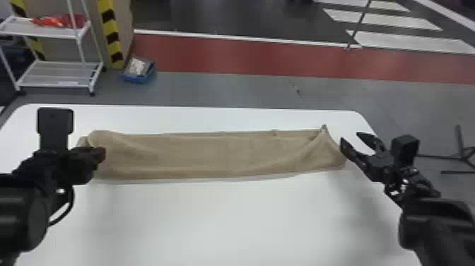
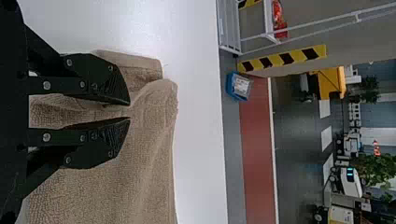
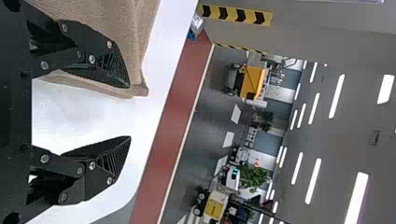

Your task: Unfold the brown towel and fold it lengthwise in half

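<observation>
One nubby brown towel (image 1: pixel 212 154), long strip; right hand (image 1: pixel 350 137) released; left hand (image 1: pixel 101 154): cannot tell grip.

Count left gripper (image 1: pixel 102 154) and right gripper (image 1: pixel 350 137) as two; then one brown towel (image 1: pixel 212 155), one white table (image 1: pixel 212 219) and, far left, one white cart (image 1: pixel 60 72) and one blue bin (image 1: pixel 139 79).

From the robot's head, a camera looks forward and down on a white table (image 1: pixel 219 219), the far edge crossing the frame's upper half. The left wrist camera, turned sideways, faces across the brown towel (image 2: pixel 149 140) from close up, with a red floor strip (image 2: pixel 256 154) right of centre. The right one, also sideways and close, takes in ceiling lights (image 3: pixel 337 95) at right. Both wrist views share a yellow vehicle (image 2: pixel 331 83); all three share the towel.
</observation>
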Tool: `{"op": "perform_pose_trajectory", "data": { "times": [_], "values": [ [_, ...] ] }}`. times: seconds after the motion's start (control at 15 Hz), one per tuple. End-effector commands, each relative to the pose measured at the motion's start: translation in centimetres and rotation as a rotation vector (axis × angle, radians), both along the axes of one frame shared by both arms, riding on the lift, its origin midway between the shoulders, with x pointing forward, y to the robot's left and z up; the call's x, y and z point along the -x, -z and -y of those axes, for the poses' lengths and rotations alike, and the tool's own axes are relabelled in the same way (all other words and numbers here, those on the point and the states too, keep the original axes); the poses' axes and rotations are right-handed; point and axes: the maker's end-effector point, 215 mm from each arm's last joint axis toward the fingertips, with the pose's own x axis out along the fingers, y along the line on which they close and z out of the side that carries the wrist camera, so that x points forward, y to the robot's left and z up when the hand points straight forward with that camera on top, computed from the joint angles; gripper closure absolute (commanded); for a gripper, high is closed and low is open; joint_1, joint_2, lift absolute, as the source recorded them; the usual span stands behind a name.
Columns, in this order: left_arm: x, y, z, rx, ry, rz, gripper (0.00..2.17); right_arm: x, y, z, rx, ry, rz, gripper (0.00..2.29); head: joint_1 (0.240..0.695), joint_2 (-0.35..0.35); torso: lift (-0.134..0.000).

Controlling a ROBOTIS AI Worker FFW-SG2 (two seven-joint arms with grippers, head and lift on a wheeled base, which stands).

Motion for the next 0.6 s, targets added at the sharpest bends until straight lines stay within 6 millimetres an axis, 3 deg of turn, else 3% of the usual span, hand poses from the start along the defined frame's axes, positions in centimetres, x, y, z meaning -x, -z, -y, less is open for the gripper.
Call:
{"op": "perform_pose_trajectory", "data": {
  "times": [0.0, 0.2, 0.53],
  "values": [
    [0.1, 0.1, -0.3, -0.006, 0.0, -0.002, 0.92, 2.1, 2.3, 2.2, -0.054, 0.024, -0.092, 0.22, 0.695, -0.185, -0.119],
    [0.4, 0.3, -0.1, -0.006, 0.005, -0.004, 0.92, 3.9, 3.8, 2.5, -0.086, 0.007, -0.138, 0.32, 0.695, -0.208, -0.119],
    [0.7, 0.3, 0.0, -0.012, 0.001, 0.001, 0.92, 3.9, 1.4, 1.3, -0.201, -0.03, -0.088, 0.32, 0.695, -0.211, -0.119]
  ]
}}
